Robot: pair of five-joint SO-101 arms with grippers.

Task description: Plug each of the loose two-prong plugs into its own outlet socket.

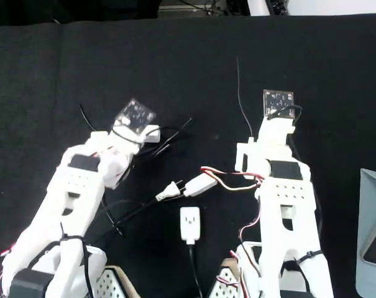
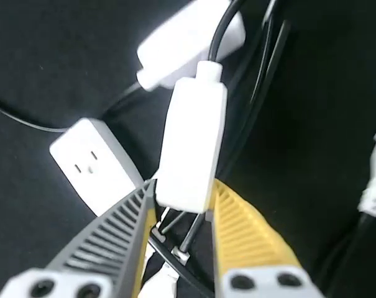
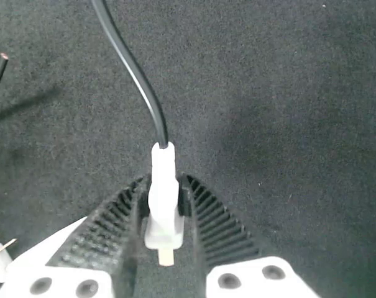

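My left gripper is shut on a long white outlet socket whose black cord leaves its far end; metal prongs show between the grey and yellow fingers. Beyond it on the black cloth lies a white outlet socket with its slots facing up, and another white block. In the high view this gripper is at the centre left. My right gripper is shut on a small white plug with a black cord. A loose two-prong plug lies beside a white block, above a socket.
Loose black cords trail around the left gripper, and a thin cord runs toward the back. Red and yellow arm wires cross near the middle. A grey bin stands at the right edge.
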